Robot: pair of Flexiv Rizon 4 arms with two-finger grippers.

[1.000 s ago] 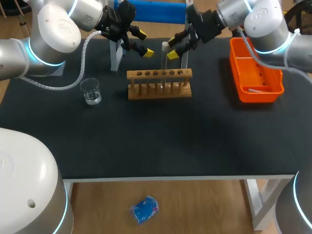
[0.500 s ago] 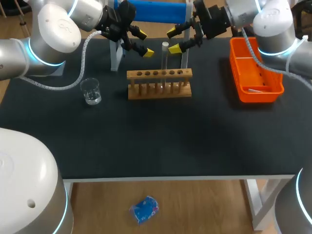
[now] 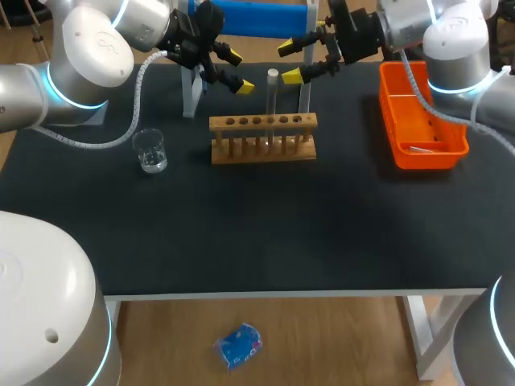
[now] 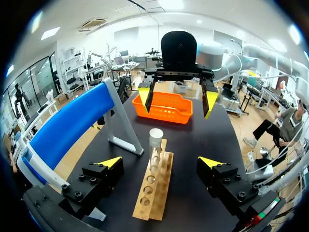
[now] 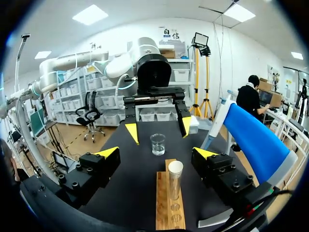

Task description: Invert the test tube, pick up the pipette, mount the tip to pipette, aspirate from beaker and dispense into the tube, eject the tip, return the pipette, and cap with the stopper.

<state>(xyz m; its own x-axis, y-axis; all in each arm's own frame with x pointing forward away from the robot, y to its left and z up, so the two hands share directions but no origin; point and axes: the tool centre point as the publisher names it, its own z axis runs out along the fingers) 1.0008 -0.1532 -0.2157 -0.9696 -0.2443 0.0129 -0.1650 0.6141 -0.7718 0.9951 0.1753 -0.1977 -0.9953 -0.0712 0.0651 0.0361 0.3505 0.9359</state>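
Observation:
A clear test tube [image 3: 272,98] stands upright in the wooden rack [image 3: 263,138], its pale end on top. My left gripper [image 3: 236,71] hovers open just left of the tube, above the rack's back. Opposite it, right of the tube, my right gripper [image 3: 290,63] is open too. In the left wrist view the tube [image 4: 155,144] rises ahead of my open left gripper [image 4: 160,162], with the right arm's gripper [image 4: 177,99] facing it beyond. From the right wrist the tube [image 5: 175,179] stands between the fingers of the open right gripper [image 5: 156,152], untouched. The glass beaker [image 3: 150,150] sits left of the rack.
An orange bin [image 3: 402,153] at the right holds a small pale item [image 3: 422,148]. A blue-topped stand [image 3: 249,18] on white legs [image 3: 191,95] spans the back edge behind the rack. The table's front half is bare black mat.
My right gripper has risen a little, staying beside the test tube. The left arm, tube and rack have stayed put.

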